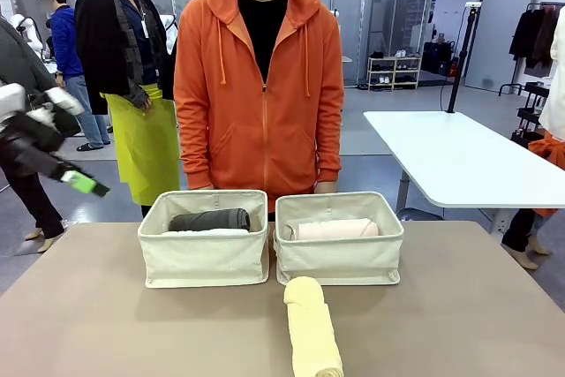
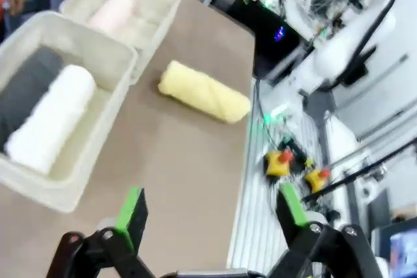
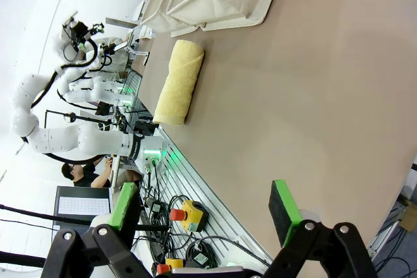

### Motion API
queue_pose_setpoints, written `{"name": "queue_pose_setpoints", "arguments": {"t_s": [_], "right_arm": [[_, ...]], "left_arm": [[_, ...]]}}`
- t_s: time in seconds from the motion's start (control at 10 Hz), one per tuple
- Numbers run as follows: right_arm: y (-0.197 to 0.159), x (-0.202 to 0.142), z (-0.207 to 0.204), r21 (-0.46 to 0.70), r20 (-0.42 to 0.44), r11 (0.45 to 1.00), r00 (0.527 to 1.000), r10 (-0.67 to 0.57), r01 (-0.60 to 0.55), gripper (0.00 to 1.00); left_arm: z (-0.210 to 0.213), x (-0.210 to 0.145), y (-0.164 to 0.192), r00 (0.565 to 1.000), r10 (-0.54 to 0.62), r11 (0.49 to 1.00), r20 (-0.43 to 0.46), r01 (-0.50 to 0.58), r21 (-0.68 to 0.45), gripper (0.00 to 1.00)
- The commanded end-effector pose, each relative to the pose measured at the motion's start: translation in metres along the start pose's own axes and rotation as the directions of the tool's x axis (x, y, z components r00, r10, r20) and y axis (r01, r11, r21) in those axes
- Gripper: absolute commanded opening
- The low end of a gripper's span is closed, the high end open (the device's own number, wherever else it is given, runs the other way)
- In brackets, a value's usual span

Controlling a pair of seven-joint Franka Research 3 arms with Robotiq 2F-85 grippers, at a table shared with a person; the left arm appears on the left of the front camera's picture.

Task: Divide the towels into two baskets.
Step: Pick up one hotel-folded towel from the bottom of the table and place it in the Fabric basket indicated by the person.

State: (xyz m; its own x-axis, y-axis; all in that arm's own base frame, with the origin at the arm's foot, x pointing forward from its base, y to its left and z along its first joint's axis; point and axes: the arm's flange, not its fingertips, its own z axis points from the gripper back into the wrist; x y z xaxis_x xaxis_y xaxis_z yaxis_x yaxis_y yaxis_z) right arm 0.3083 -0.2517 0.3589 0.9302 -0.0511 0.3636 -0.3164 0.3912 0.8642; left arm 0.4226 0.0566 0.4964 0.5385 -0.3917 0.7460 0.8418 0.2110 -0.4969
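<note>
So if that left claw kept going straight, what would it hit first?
Most likely the bare tabletop, in the gap between the nearer basket and the yellow towel. The open left gripper aims just short of the towel, though depth is unclear.

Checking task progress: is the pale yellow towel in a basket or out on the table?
Out. The pale yellow towel lies rolled on the table, in front of the basket holding the pink towel.

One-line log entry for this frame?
left basket: grey towel, white towel | right basket: pink towel | yellow towel: on table | left gripper: open | right gripper: open
</note>
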Motion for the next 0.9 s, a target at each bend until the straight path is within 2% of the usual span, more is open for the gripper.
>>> {"name": "queue_pose_setpoints", "arguments": {"t_s": [0.0,0.1,0.3,0.4,0.5,0.6,0.7,0.8], "right_arm": [[0.003,-0.002,0.0,0.001,-0.016,1.0,1.0,-0.003,0.003,1.0],[0.003,-0.002,0.0,0.001,-0.016,1.0,1.0,-0.003,0.003,1.0],[0.003,-0.002,0.0,0.001,-0.016,1.0,1.0,-0.003,0.003,1.0],[0.003,-0.002,0.0,0.001,-0.016,1.0,1.0,-0.003,0.003,1.0],[0.003,-0.002,0.0,0.001,-0.016,1.0,1.0,-0.003,0.003,1.0],[0.003,-0.002,0.0,0.001,-0.016,1.0,1.0,-0.003,0.003,1.0],[0.003,-0.002,0.0,0.001,-0.016,1.0,1.0,-0.003,0.003,1.0],[0.003,-0.002,0.0,0.001,-0.016,1.0,1.0,-0.003,0.003,1.0]], "left_arm": [[0.029,-0.081,-0.019,0.951,0.076,0.996,0.301,-0.083,0.013,1.0],[0.036,-0.13,-0.028,0.911,0.138,0.988,0.388,-0.154,0.01,1.0],[0.046,-0.22,-0.048,0.861,0.251,0.956,0.442,-0.292,0.024,1.0],[0.051,-0.243,-0.051,0.843,0.267,0.945,0.468,-0.325,0.045,1.0],[0.051,-0.246,-0.045,0.845,0.287,0.937,0.451,-0.346,0.051,1.0],[0.047,-0.235,-0.03,0.873,0.253,0.953,0.416,-0.3,0.051,1.0],[0.06,-0.255,-0.045,0.829,0.297,0.933,0.474,-0.357,0.04,1.0],[0.06,-0.255,-0.045,0.829,0.297,0.933,0.474,-0.357,0.04,1.0]]}}
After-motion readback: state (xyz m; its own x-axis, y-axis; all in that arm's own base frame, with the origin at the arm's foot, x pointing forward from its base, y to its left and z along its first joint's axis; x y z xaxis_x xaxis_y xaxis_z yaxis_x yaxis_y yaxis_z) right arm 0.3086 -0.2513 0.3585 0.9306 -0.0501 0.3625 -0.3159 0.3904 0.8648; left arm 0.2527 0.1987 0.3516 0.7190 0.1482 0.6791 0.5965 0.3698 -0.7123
